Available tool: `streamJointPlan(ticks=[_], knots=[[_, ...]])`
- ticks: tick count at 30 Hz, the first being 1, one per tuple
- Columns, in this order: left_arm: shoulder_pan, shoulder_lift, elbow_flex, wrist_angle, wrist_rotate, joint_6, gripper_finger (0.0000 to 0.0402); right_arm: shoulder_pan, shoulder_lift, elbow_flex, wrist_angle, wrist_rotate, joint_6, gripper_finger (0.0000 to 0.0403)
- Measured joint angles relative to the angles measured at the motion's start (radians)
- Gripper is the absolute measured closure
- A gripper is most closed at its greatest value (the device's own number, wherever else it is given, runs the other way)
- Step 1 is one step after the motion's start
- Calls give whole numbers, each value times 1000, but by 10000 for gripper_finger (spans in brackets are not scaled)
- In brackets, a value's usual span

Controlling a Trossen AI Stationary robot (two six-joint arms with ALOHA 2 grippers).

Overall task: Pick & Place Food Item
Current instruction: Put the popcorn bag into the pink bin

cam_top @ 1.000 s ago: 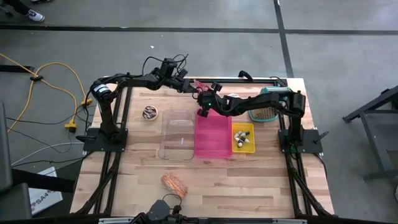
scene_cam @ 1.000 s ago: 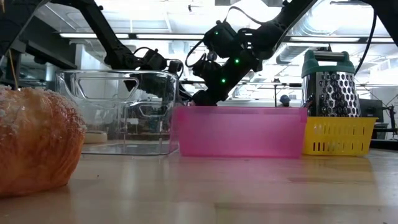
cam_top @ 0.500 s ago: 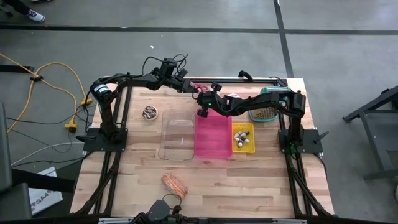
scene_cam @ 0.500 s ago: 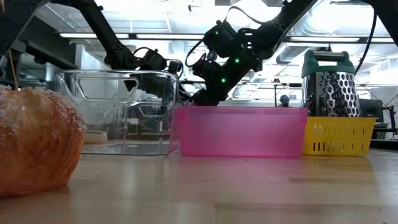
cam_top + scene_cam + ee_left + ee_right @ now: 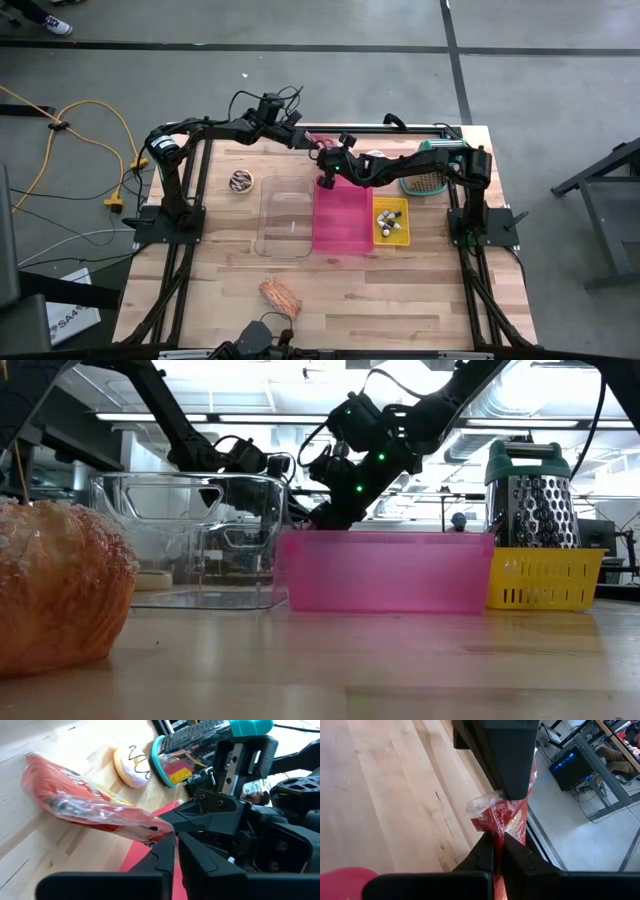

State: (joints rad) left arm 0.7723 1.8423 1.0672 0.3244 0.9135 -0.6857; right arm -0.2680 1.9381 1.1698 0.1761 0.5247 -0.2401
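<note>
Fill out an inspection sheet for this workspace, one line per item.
Surface: wooden table.
Job's things: red snack packet at the far edge; pink bin; clear bin.
Clutter: bread, yellow basket, grater, two iced pastries.
Grippers: left gripper and right gripper, jaws shut on the packet.
Cables: yellow cord on floor.
Surroundings: grey floor.

Printed text on the white box at the lower left of the high view

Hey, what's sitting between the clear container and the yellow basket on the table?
The pink bin lies between the clear container and the yellow basket, close beside both. The high view shows it best; the low view shows the same order.
</note>
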Motion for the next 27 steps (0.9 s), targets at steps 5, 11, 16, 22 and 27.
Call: streamJointPlan(ticks=[5,11,16,22,27], knots=[[0,0,0,5,14,16,343,0,0,0,-7,0,0,399],[0,0,0,5,19,17,304,0,0,0,-9,0,0,399],[5,0,0,5,20,16,298,0,0,0,-8,2,0,399],[13,0,0,4,58,7,298,13,-1,0,-12,59,-28,399],[13,0,0,3,67,6,298,20,-4,0,-13,97,-38,399]])
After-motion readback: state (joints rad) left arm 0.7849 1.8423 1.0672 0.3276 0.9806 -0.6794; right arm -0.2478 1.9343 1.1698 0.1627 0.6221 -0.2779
